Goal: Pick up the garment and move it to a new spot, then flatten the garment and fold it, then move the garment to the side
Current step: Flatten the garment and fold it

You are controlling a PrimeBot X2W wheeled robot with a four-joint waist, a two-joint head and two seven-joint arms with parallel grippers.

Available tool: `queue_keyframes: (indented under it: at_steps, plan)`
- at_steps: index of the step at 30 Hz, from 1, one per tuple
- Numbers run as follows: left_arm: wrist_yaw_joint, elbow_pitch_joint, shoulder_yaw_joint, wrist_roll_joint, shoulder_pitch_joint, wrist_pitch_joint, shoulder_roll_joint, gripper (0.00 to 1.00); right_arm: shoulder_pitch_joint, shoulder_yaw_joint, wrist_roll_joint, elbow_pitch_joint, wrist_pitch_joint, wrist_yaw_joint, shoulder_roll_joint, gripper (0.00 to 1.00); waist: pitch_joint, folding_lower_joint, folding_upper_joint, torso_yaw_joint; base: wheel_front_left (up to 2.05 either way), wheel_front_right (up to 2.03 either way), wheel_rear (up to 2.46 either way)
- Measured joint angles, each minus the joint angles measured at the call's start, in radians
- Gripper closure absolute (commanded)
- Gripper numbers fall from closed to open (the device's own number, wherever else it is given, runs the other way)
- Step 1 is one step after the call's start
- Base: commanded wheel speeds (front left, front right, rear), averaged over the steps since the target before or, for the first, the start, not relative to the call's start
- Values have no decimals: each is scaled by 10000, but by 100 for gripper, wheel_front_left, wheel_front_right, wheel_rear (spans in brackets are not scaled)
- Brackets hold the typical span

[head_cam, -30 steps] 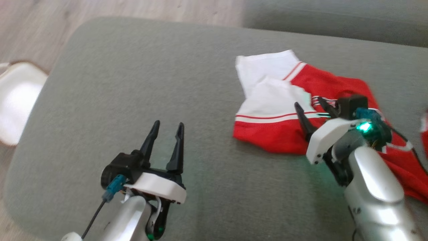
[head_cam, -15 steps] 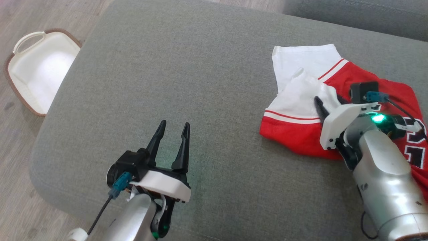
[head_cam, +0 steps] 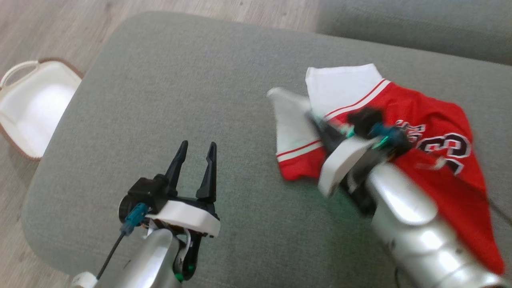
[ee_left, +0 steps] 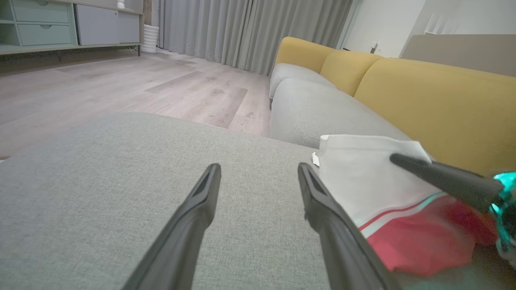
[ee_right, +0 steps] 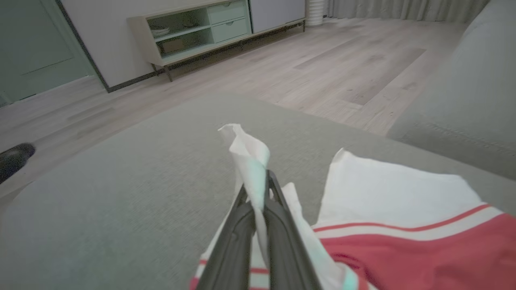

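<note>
The garment (head_cam: 432,140) is a red jersey with white sleeves, red-and-white trim and dark numbers, lying crumpled on the right of the grey ottoman (head_cam: 192,88). My right gripper (head_cam: 316,122) is shut on a white sleeve of the garment (ee_right: 403,189), and a fold of white cloth sticks up between its fingers (ee_right: 258,209). The pinched sleeve (head_cam: 290,120) is stretched leftward, blurred. My left gripper (head_cam: 194,168) stands open over bare cushion to the left, holding nothing; its fingers (ee_left: 193,213) are spread, with the garment (ee_left: 375,181) to their right.
A white basket (head_cam: 28,116) with a brown rim sits on the wood floor at the ottoman's left. A grey sofa seat (ee_left: 322,108) with yellow backs (ee_left: 439,96) runs behind. A low cabinet (ee_right: 201,28) stands across the room. The dark shape (ee_right: 14,159) at far left in the right wrist view is a fingertip of my left gripper.
My right gripper has closed on the white sleeve and pulled it up and left, dragging the garment. The left arm has held still. The head camera has shifted between frames.
</note>
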Motion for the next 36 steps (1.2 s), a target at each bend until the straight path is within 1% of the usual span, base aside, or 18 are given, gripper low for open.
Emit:
queue_keyframes:
  at_steps: [3, 8, 9, 10, 11, 12, 16, 18, 20, 23, 25, 27, 31, 34, 36]
  plan:
    - [15, -40, 35, 4, 81, 0, 98, 0, 728, 1141, 619, -692, 253, 0, -81, 100, -224, 0, 0, -108, 0, 0, 0]
    - [90, -65, 42, 27, 347, -25, 226, 0, 1613, 2817, 1361, -1705, 608, 0, -623, 100, -568, -1, 0, -240, 0, 0, 0]
    - [90, -77, 42, 31, 387, -25, 251, 0, 1673, 3158, 1461, -1883, 650, 0, -746, 90, -627, -1, 0, -261, 0, 0, 0]
    - [94, -82, 42, 31, 414, -25, 280, 0, 1714, 3455, 1590, -2015, 729, 0, -855, 51, -687, -1, 0, -282, 0, 0, 0]
    - [104, -104, 42, 31, 434, -23, 311, 0, 1742, 3733, 1695, -2125, 786, 0, -955, 9, -745, -1, 0, -304, 0, 0, 0]
    - [119, -138, 42, 31, 461, -17, 353, 0, 1772, 3986, 1783, -2236, 828, 0, -1047, 0, -799, -1, 0, -331, 0, 0, 0]
    - [196, -257, 42, 31, 663, 33, 502, 0, 2004, 4798, 2301, -2539, 1039, 0, -1266, 0, -979, -1, 0, -496, 0, 0, 0]
    - [268, -353, 50, 31, 785, 61, 575, 0, 2073, 4884, 2429, -2673, 999, 0, -1340, 0, -1044, -1, 0, -628, 0, 0, 0]
    - [278, -424, 61, 31, 856, 105, 631, 0, 2061, 4784, 2512, -2782, 792, 0, -1446, 0, -1104, -1, 0, -788, 0, 0, 0]
    - [364, -573, 84, 29, 969, 107, 709, 0, 2063, 4148, 2525, -2878, 362, 0, -1536, 0, -1189, -1, 0, -1073, 0, 0, 0]
    - [372, -642, 90, 29, 1037, 123, 744, 0, 2074, 3457, 2476, -2926, 12, 0, -1641, 0, -1258, -1, 0, -1274, 0, 0, 0]
    - [428, -721, 96, 29, 1108, 125, 779, 0, 2120, 2510, 2188, -2915, -316, 0, -1770, 0, -1327, 0, 0, -1481, 0, 0, 0]
    - [543, -830, 125, 25, 1308, 167, 803, 0, 2868, 15, 1181, -2792, -1030, 0, -1812, 0, -1481, 0, 0, -1893, 0, 0, 0]
    - [585, -907, 138, -56, 1473, 167, 817, 0, 3895, -1864, 337, -2729, -1289, 0, -1557, 0, -1570, 0, 0, -2208, 0, 0, 0]
    - [591, -961, 157, -63, 1592, 165, 838, 0, 4544, -2863, -242, -2874, -1392, 0, -1200, 0, -1598, 0, 0, -2416, 0, 0, 0]
